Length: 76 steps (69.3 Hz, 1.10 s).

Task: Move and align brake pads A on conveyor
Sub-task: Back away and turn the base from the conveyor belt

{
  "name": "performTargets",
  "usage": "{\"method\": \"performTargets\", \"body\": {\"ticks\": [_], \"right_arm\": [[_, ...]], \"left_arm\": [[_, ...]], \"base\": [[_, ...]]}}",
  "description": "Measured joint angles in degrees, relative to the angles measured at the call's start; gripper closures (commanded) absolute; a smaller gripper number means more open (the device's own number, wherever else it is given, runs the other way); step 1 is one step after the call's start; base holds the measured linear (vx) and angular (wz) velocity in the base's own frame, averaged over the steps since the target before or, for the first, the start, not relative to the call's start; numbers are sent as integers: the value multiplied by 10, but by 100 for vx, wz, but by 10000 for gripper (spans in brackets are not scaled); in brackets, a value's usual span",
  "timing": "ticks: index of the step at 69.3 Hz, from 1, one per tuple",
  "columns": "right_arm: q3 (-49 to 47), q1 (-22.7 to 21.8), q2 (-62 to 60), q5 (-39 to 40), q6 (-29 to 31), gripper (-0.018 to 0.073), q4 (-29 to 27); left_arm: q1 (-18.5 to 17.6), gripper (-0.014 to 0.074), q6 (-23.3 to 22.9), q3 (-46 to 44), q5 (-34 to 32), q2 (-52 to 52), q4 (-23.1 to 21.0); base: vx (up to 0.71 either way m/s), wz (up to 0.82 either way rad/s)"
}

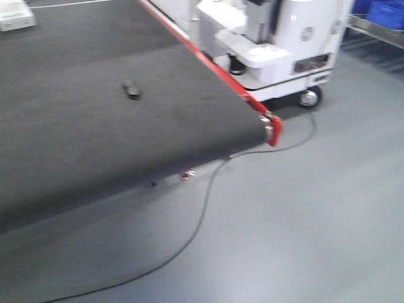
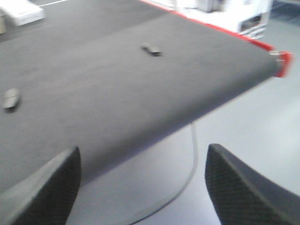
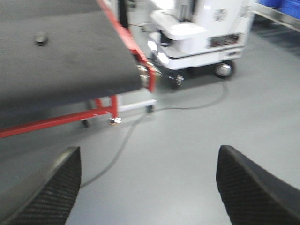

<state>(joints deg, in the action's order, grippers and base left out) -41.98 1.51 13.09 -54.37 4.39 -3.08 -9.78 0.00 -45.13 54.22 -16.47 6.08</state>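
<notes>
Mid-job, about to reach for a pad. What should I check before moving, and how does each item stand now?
1. Left claw open and empty: ok.
2. Right claw open and empty: ok.
3. Pads on the belt: ok for two, a near pad and a far pad. All four: cannot tell.
4. Those two aligned: not ok, they lie far apart.
5. Right claw above the belt: not ok, it hangs over the floor past the belt's end.
6. Views sharp enough to aim: not ok, all three are blurred.
</notes>
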Motion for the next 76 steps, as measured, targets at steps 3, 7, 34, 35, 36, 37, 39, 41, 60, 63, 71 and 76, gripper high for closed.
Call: {"method": "performTargets", "body": {"ticks": [3, 7, 34, 35, 36, 37, 39, 41, 60, 63, 71, 76], "right_arm": [[0, 0, 0, 0, 0, -3, 0], [0, 0, 0, 0, 0, -3, 0], [0, 0, 0, 0, 0, -3, 0], [0, 0, 0, 0, 0, -3, 0], [0, 0, 0, 0, 0, -3, 0], [0, 0, 0, 0, 0, -3, 0], [0, 0, 0, 0, 0, -3, 0], [0, 0, 0, 0, 0, -3, 0], [0, 0, 0, 0, 0, -3, 0], [0, 0, 0, 0, 0, -3, 0], [0, 0, 0, 0, 0, -3, 0], [0, 0, 0, 0, 0, -3, 0]], "left_arm": [[0, 80, 0, 0, 0, 0, 0], [0, 80, 0, 0, 0, 0, 0], [0, 80, 0, 0, 0, 0, -1], [0, 80, 0, 0, 0, 0, -1], [0, 80, 0, 0, 0, 0, -1], [0, 80, 0, 0, 0, 0, -1], [0, 80, 0, 0, 0, 0, -1], [0, 80, 0, 0, 0, 0, -1], [0, 80, 0, 0, 0, 0, -1], [0, 80, 0, 0, 0, 0, -1], [0, 80, 0, 0, 0, 0, -1], [0, 80, 0, 0, 0, 0, -1]], "base": [[-35, -69], [-35, -71], [-33, -73], [-30, -71], [-30, -71], [-30, -71], [-30, -70], [-29, -69], [-28, -66], [-26, -69], [-23, -69], [-20, -69]]}}
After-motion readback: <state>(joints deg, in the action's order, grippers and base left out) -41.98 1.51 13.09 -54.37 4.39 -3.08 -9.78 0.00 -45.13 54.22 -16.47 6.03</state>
